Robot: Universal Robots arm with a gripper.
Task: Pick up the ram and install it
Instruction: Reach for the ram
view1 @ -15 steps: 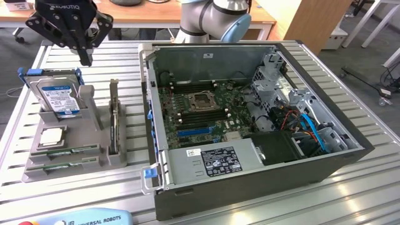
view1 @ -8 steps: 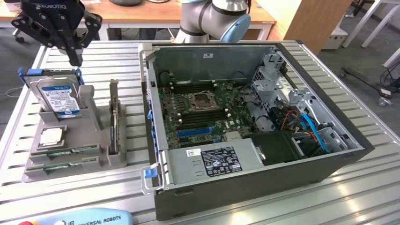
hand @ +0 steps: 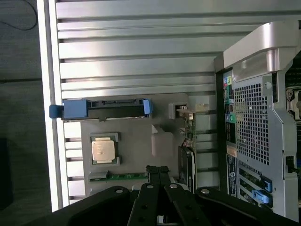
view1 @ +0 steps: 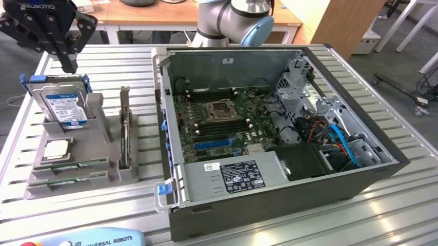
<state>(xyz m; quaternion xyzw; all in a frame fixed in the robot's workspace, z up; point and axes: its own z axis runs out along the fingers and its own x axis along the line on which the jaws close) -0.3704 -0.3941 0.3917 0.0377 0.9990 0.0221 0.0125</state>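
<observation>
gripper (view1: 70, 66): i'm seeing its fingers (hand: 151, 186) pressed together, empty
ram (view1: 73, 166): sitting in the grey holder (view1: 38, 190), apart from them

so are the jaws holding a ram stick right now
No, both ram sticks lie in the grey holder, and the shut jaws hang empty above it.

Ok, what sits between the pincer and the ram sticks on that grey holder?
In the exterior view, the blue-framed hard drive and the square silver processor stand between the pincer and the ram sticks.
</observation>
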